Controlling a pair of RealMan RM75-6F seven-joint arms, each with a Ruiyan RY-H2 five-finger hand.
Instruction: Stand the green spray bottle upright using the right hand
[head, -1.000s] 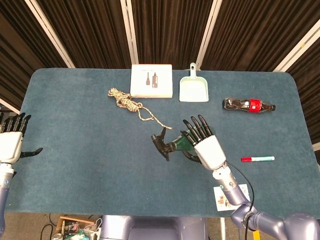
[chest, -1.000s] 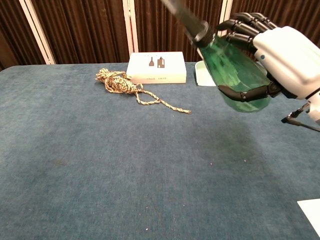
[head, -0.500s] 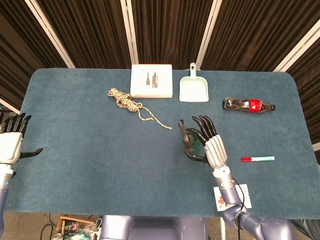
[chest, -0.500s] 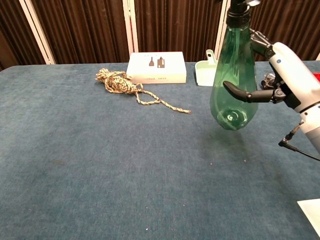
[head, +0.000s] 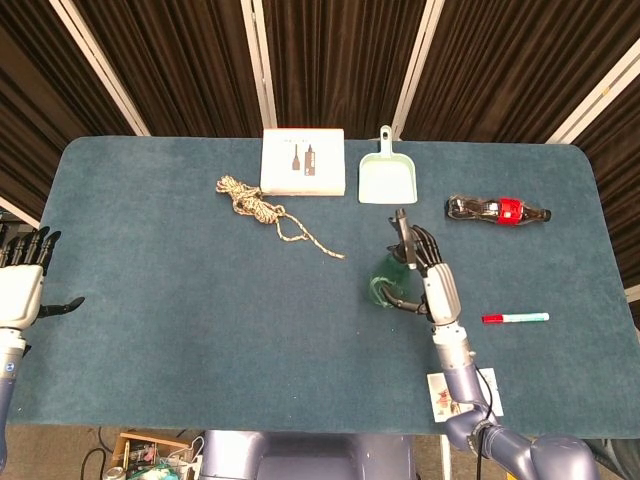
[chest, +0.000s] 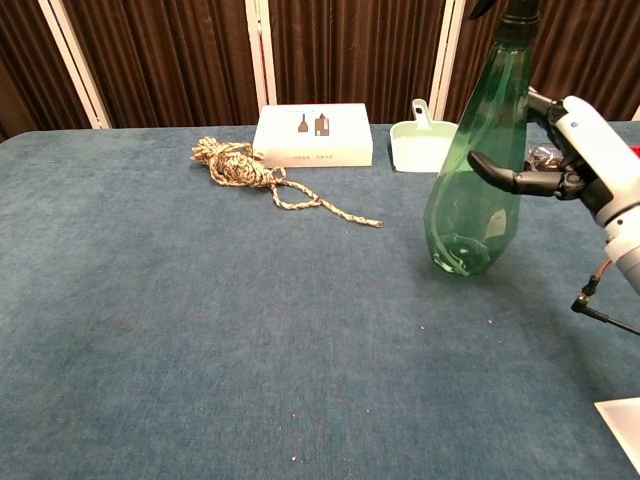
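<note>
The green spray bottle (chest: 480, 180) is held by my right hand (chest: 585, 165), which grips its upper body from the right side. It leans slightly, top tilted right, with its base low over the blue table (chest: 200, 330), touching or nearly so. Its black nozzle runs off the top of the chest view. In the head view the green spray bottle (head: 388, 282) shows as a green patch beside my right hand (head: 432, 280), right of the table's centre. My left hand (head: 22, 285) hangs open off the table's left edge.
A coil of rope (head: 255, 205), a white box (head: 303, 162) and a pale green dustpan (head: 387, 178) lie at the back. A cola bottle (head: 497, 210) and a red-capped marker (head: 515, 318) lie to the right. A paper card (head: 462, 392) rests near the front edge.
My right hand has swung the bottle from lying tilted in the air to nearly upright, moved it right and lowered its base toward the table. The left hand has not moved.
</note>
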